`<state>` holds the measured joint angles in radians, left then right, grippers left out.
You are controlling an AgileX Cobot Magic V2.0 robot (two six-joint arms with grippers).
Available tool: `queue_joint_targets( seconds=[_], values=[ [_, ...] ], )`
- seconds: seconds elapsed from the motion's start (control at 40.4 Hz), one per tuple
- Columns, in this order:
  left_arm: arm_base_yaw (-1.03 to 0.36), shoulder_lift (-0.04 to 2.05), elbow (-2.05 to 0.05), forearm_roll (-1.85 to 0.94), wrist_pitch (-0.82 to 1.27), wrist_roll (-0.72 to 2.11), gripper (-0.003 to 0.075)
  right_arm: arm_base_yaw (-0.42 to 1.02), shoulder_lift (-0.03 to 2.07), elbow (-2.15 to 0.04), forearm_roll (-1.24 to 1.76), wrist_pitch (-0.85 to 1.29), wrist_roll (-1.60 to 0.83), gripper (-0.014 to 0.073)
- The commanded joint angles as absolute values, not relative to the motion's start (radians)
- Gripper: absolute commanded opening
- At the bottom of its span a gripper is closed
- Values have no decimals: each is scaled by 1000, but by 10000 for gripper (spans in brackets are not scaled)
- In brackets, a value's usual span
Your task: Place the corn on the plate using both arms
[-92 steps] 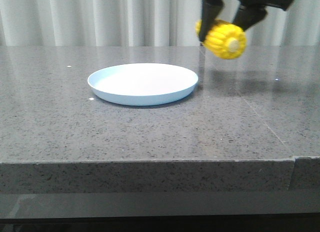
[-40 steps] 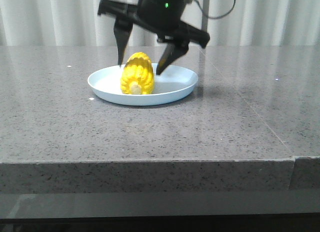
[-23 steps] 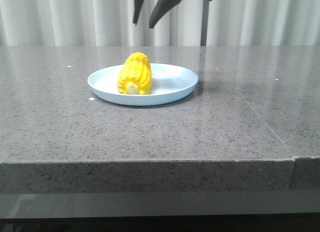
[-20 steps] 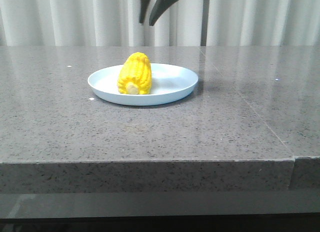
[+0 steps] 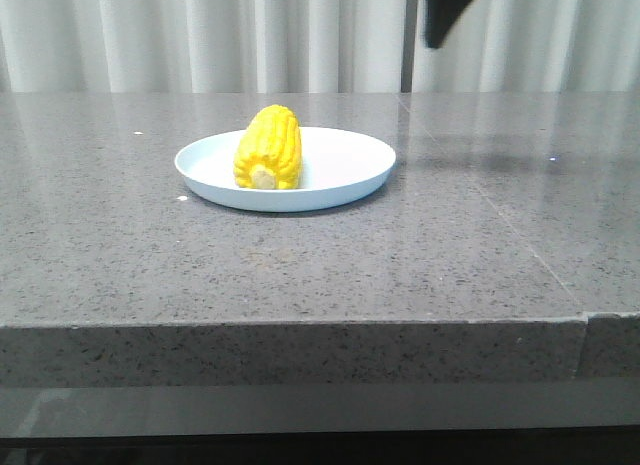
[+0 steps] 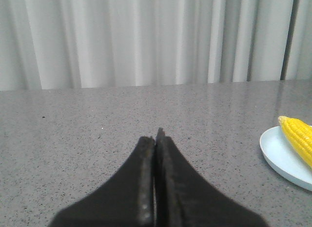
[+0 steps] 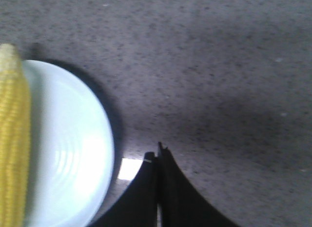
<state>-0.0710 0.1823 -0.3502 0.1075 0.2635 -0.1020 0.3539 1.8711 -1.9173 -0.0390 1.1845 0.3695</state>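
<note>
The yellow corn lies on the pale blue-white plate, its stub end toward me, on the plate's left half. My right gripper is shut and empty, high above the table to the right of the plate; only its tip shows in the front view. In the right wrist view the shut right gripper hangs over bare table beside the plate and corn. My left gripper is shut and empty, high over the table, with the plate and corn off to one side. It is out of the front view.
The grey speckled stone table has a front edge near me and a seam running down its right part. White curtains hang behind it.
The right gripper let the corn go on the plate, rose, shut and moved right, up out of most of the front view. The corn stays on the plate.
</note>
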Motion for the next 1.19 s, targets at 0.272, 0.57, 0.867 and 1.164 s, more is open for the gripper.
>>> queue_joint_targets(
  seconds=[0.272,0.57,0.867,1.164],
  values=[
    [-71,193,-376,109,179,-109,-20,153,1608,-1679,-33,1103,241,-115],
    [-71,193,-376,109,179,-109,-20,151,1325,-1309,-39,892,219,-115],
    [-71,193,-376,109,179,-109,-20,151,965,-920,-104,681,214,-115],
    [-71,193,-376,109,179,-109,-20,151,614,-628,-125,506,214,-115]
  ],
)
